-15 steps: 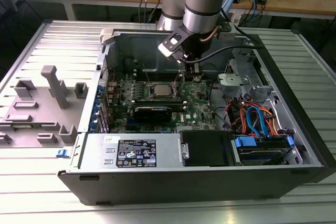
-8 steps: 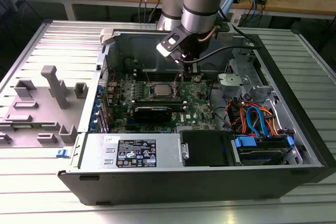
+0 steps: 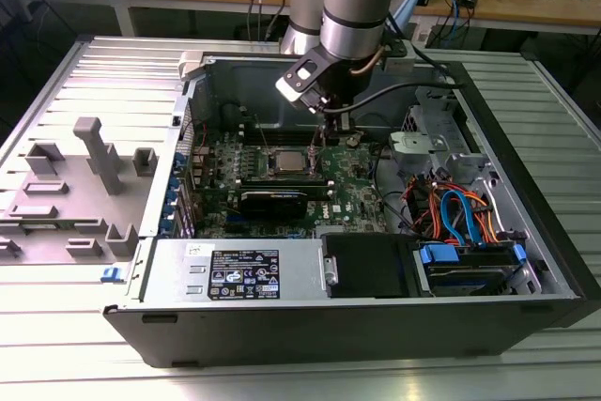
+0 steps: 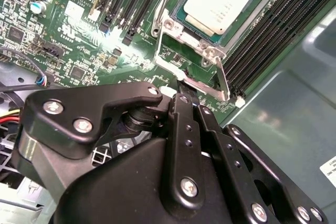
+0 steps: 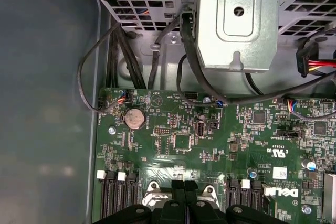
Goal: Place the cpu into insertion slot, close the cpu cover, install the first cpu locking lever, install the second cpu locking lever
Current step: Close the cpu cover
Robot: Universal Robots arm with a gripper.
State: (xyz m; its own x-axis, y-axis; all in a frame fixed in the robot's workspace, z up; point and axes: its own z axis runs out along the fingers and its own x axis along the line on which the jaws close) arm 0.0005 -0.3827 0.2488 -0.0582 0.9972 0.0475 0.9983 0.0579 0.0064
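Note:
The cpu (image 4: 218, 1) lies flat in its socket on the green motherboard, its dull silver top facing up; in the exterior view the cpu (image 3: 285, 161) sits mid-board. The silver cpu cover (image 4: 167, 25) stands open beside it. A thin silver locking lever (image 4: 207, 87) runs along the socket's edge. My gripper (image 4: 184, 92) is shut, its black fingertips down against that lever's end; I cannot tell whether the lever is pinched between them. In the exterior view the gripper (image 3: 320, 143) hangs just to the exterior view's right of the cpu. In the first wrist view the gripper (image 5: 185, 200) stands over the board.
Black memory slots (image 4: 273, 30) flank the socket. A long black card (image 3: 272, 202) lies in front of it, with the power supply (image 3: 239, 274) nearer the case front. A metal drive cage (image 5: 236, 19) with cables (image 3: 460, 213) stands at the exterior view's right, a grey fixture (image 3: 75, 185) left.

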